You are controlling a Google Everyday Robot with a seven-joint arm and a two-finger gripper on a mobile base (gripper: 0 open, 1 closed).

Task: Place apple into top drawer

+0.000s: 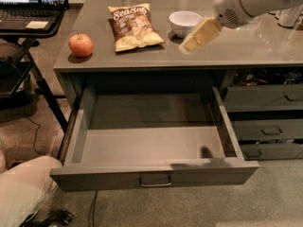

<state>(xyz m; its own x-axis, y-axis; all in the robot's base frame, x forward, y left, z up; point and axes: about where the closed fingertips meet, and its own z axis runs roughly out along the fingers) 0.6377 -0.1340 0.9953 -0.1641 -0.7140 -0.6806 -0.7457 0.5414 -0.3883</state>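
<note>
The apple point(80, 45), red with a yellow blush, sits on the grey countertop near its front left corner. The top drawer point(154, 172) is pulled wide open below the counter, and its inside looks empty. My gripper point(189, 43) hangs over the counter at centre right, just in front of the white bowl point(184, 21). It points down and to the left, well to the right of the apple, and holds nothing that I can see.
A Sea Salt chip bag point(134, 26) lies between the apple and the bowl. Narrower stacked grey drawers point(265, 98) are at the right. A laptop on a stand point(28, 6) is at the left. A person's leg in light trousers shows at bottom left.
</note>
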